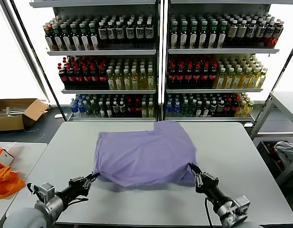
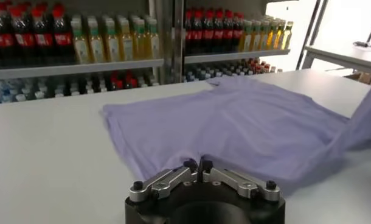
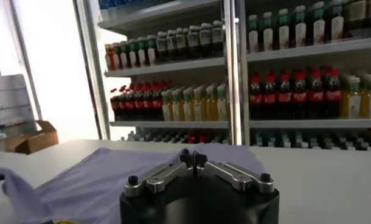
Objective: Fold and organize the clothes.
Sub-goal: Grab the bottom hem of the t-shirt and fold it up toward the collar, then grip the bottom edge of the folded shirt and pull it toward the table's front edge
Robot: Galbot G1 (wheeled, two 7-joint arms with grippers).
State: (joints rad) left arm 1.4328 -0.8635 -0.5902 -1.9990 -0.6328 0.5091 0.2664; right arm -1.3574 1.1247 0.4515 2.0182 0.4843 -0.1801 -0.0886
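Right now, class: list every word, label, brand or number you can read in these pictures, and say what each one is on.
None can be read.
Bottle labels on the shelves: too small and blurred.
Lavender T-shirt: no print or text showing.
Cardboard box: no readable marking.
Orange fabric item: no text visible.

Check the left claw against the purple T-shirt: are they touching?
Touching. In the left wrist view the left claw is shut on the near hem of the purple T-shirt, the fabric pinched between its tips; the head view agrees.
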